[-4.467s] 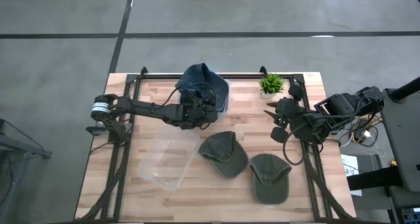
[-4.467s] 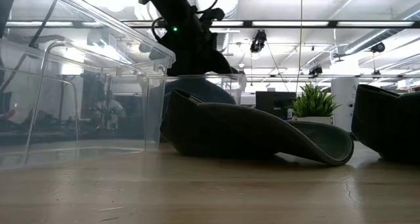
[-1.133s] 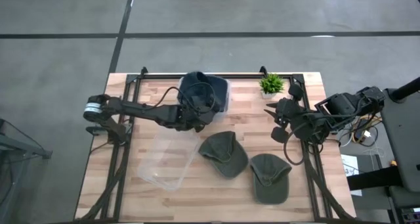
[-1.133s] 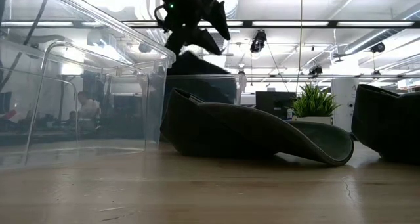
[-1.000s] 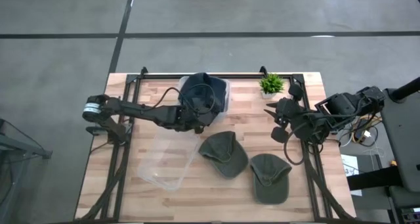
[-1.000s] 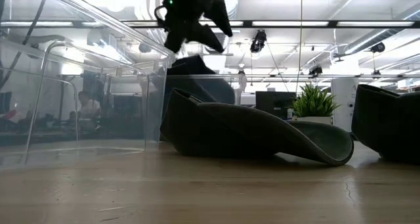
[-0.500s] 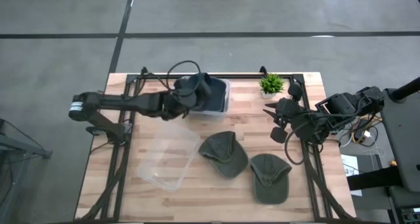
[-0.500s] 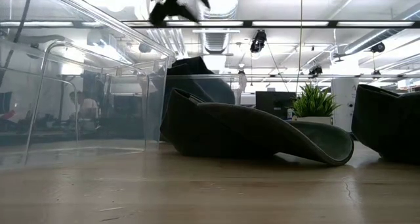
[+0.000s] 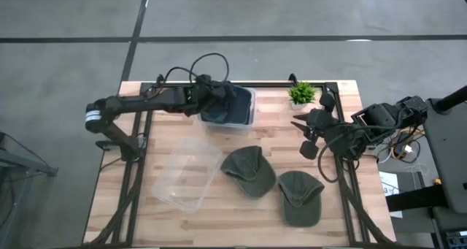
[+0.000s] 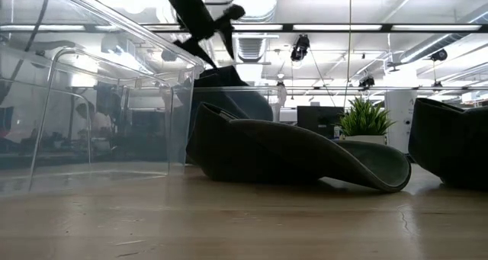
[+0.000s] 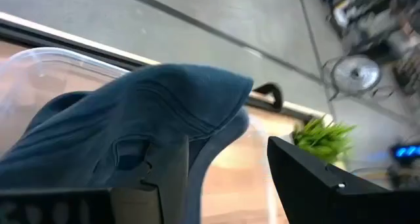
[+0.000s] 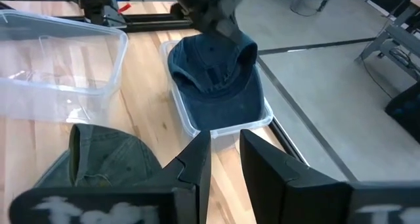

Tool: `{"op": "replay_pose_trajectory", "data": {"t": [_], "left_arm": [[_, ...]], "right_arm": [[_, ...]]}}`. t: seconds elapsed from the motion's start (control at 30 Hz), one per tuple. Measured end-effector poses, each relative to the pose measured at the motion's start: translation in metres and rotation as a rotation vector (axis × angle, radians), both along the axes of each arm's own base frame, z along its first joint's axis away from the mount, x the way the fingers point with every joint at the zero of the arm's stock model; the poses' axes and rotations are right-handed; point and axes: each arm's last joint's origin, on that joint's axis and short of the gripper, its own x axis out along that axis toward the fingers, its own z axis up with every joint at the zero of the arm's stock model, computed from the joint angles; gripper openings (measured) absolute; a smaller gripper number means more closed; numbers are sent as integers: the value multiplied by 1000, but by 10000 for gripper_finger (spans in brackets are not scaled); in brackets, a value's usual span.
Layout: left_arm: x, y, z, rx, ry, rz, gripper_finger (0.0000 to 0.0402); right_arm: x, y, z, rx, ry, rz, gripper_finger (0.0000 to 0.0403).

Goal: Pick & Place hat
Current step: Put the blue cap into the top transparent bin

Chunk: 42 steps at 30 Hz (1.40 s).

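A blue hat [image 9: 232, 104] [image 12: 216, 73] lies in a shallow clear tray [image 12: 190, 127] at the table's far edge, one side humped up [image 11: 164, 92] [image 10: 221, 78]. My left gripper [image 9: 212, 96] [image 12: 210, 4] [image 10: 213, 24] hangs open just above the hat's left side and touches nothing. Two green hats [image 9: 248, 170] [image 9: 299, 198] lie on the table nearer the front. My right gripper [image 9: 300, 132] [image 12: 225, 145] waits at the right, its fingers a narrow gap apart and empty.
A clear plastic container [image 9: 186, 172] [image 10: 91, 100] lies on the table's near left. A small potted plant [image 9: 301, 93] [image 10: 364, 119] stands at the far right. A black frame [image 9: 277, 83] runs along the table's edges.
My left gripper, nearly closed before and now open, has risen off the blue hat and swung toward the table's far edge, turning as it went. The hat's raised peak has sunk a little and it has settled in the tray.
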Motion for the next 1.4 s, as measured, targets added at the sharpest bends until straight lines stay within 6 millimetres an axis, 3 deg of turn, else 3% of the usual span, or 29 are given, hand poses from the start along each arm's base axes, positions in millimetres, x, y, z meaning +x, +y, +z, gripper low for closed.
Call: {"op": "replay_pose_trajectory", "data": {"t": [0.2, 0.43, 0.83, 0.97, 1.17, 1.23, 1.3, 1.4], "left_arm": [[7, 16, -15, -8, 156, -42, 200], [15, 18, -37, -67, 267, -101, 200], [23, 21, -56, -139, 435, -164, 200], [29, 22, -37, -145, 448, -182, 200], [29, 21, 37, 132, 452, -165, 200], [26, 25, 53, 216, 489, -137, 200], [24, 33, 57, 237, 509, -126, 200], [26, 46, 48, 207, 541, -137, 200]], "right_arm": [[0, 0, 0, 11, -10, -6, 81], [1, 1, 2, 21, -29, -6, 82], [2, 1, 2, 26, -37, -7, 80], [2, 1, 2, 29, -44, -7, 84], [3, 1, 3, 31, -45, -6, 78], [3, 1, 3, 31, -45, -6, 75], [3, 1, 3, 31, -46, -6, 73], [2, 1, 3, 31, -46, -6, 73]]}}
